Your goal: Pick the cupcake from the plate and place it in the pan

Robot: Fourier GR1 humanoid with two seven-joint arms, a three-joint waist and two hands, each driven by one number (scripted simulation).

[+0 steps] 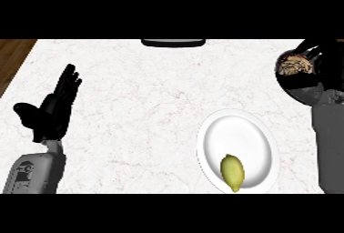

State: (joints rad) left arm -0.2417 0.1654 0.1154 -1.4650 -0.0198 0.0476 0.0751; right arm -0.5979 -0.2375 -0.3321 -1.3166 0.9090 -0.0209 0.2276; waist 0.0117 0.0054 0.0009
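The cupcake (293,65), brown with a pale top, is over the dark round pan (300,88) at the counter's far right. My right hand (326,61) reaches up along the right edge, and its black fingers curl round the cupcake's top and right side. The white plate (236,132) lies nearer, right of centre, with only a yellow-green lemon (232,172) on its near part. My left hand (57,102) rests open at the left, fingers up, holding nothing.
A dark flat object (172,42) sits at the counter's back edge in the middle. The counter's left edge, with wood floor (13,59) beyond it, runs past the upper left corner. White marble counter (148,118) spreads between the left hand and the plate.
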